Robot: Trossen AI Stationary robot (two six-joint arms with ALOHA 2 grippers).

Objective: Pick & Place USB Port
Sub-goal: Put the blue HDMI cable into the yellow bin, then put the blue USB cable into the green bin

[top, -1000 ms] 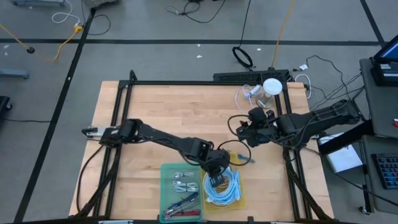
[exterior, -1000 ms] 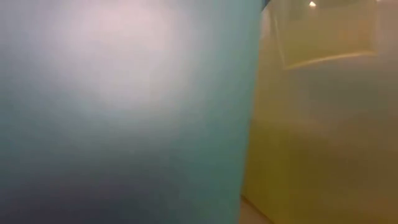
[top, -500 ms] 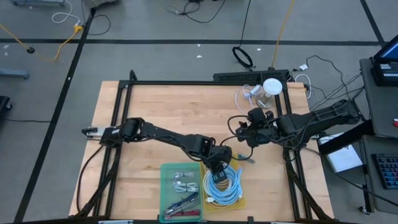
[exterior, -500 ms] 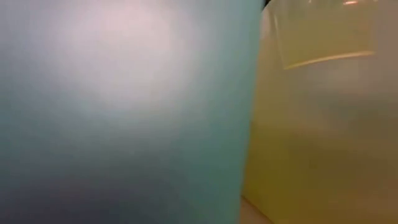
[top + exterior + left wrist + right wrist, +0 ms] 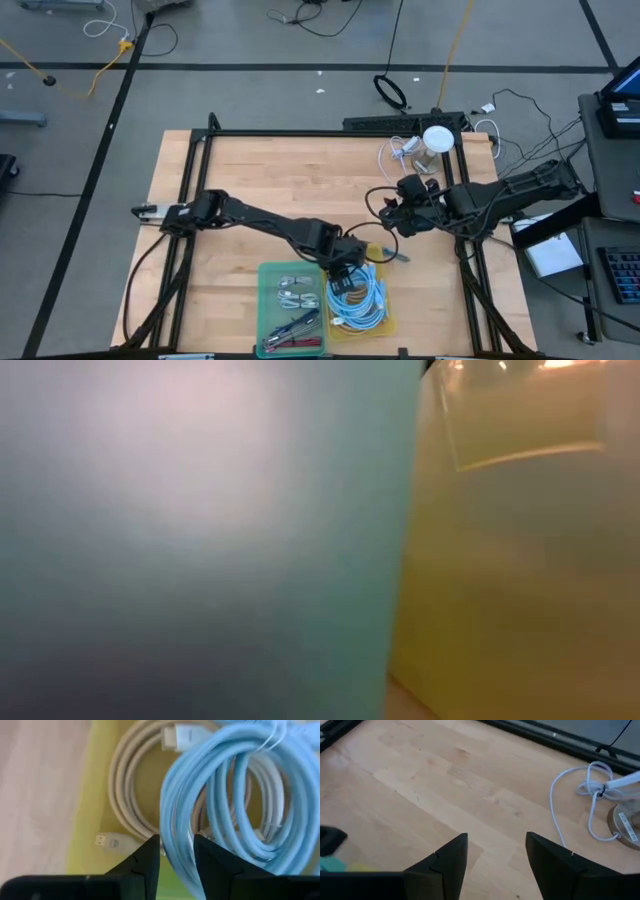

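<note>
A coiled light-blue cable (image 5: 362, 297) lies in a yellow tray (image 5: 390, 322) at the table's near edge. One end of it, with a blue plug (image 5: 392, 254), trails out onto the wood. My left gripper (image 5: 345, 272) is down over the tray's far part, opening around strands of that coil (image 5: 235, 795). A beige cable (image 5: 125, 795) with white plugs lies under the coil on the tray floor (image 5: 95, 780). My right gripper (image 5: 392, 215) hovers open over bare wood farther back and to the right, fingers spread (image 5: 496, 837). My left gripper has a few strands of the blue coil at its edge (image 5: 176, 827) between its two fingers, coming from above and pointing down. The fingers lie across the strands. The rest of the coil rests in the yellow tray, loose and slack.
A green tray (image 5: 268, 290) beside the yellow one holds white pieces and a red-handled tool (image 5: 292, 332). A white round object (image 5: 438, 138) and a white cord (image 5: 560, 815) sit near the far right corner. Tray walls fill the low view (image 5: 200, 540). Bare wood lies left and centre.
My left gripper has shifted a little toward the table's far edge, from over the middle of the yellow tray to its far part, staying on the blue coil. The right arm has kept still.
</note>
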